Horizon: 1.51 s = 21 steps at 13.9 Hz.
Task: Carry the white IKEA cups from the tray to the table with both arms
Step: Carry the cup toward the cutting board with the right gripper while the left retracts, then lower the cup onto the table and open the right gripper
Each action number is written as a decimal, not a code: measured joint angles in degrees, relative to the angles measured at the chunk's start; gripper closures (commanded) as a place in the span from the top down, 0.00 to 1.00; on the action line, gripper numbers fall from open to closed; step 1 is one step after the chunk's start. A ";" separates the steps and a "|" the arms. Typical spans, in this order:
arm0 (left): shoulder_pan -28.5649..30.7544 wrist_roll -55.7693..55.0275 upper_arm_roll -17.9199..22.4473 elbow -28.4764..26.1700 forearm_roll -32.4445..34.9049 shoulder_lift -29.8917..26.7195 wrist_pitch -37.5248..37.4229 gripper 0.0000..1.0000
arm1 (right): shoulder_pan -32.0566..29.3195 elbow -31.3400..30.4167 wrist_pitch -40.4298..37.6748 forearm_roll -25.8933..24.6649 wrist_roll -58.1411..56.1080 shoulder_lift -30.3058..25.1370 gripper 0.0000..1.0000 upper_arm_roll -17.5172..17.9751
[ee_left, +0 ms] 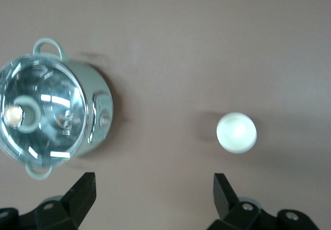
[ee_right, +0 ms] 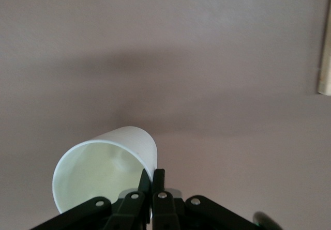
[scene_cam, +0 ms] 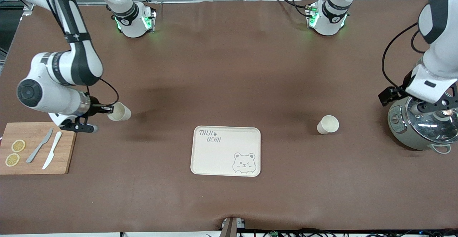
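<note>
One white cup [scene_cam: 119, 111] hangs tilted on its side over the table, close to the cutting board at the right arm's end. My right gripper [ee_right: 153, 175] is shut on that cup's rim [ee_right: 147, 160], one finger inside and one outside. The other white cup [scene_cam: 327, 124] stands upright on the table toward the left arm's end, between the tray and the pot. My left gripper [ee_left: 153, 184] hangs open and holds nothing, over the bare table between the pot and this cup [ee_left: 236, 132].
A cream tray [scene_cam: 218, 158] with a bear drawing lies mid-table, nearer the front camera than both cups. A steel pot [scene_cam: 422, 131] with a glass lid stands at the left arm's end. At the right arm's end lies a wooden cutting board [scene_cam: 64, 151] with two knives and lemon slices.
</note>
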 measured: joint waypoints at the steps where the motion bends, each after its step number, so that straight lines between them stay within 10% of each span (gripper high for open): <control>1: -0.02 0.00 -0.68 1.14 -1.66 -1.33 -3.70 1.00 | -1.56 -1.67 0.20 -0.02 -2.93 -0.79 0.00 0.00; 11: 0.21 7.09 -0.74 12.25 -3.37 -3.54 -15.87 1.00 | -10.50 -18.51 21.48 -0.10 -18.77 -1.36 0.00 0.39; 12: 0.20 7.09 -0.75 12.37 -3.37 -3.42 -15.88 1.00 | -10.50 -19.43 22.77 -0.12 -18.80 -1.26 0.11 0.47; 13: 0.20 7.09 -0.74 12.43 -3.37 -3.32 -15.88 1.00 | -10.52 -19.62 23.19 -0.17 -18.80 -1.32 0.83 0.43; 14: 0.20 7.09 -0.74 12.45 -3.37 -3.24 -15.88 1.00 | -10.54 -19.64 23.19 -0.17 -18.79 -1.28 1.00 0.43; 21: 1.52 9.16 -0.55 12.55 -5.07 -4.24 -17.58 1.00 | -9.93 -8.39 14.86 -0.13 -18.81 -1.28 1.00 1.21</control>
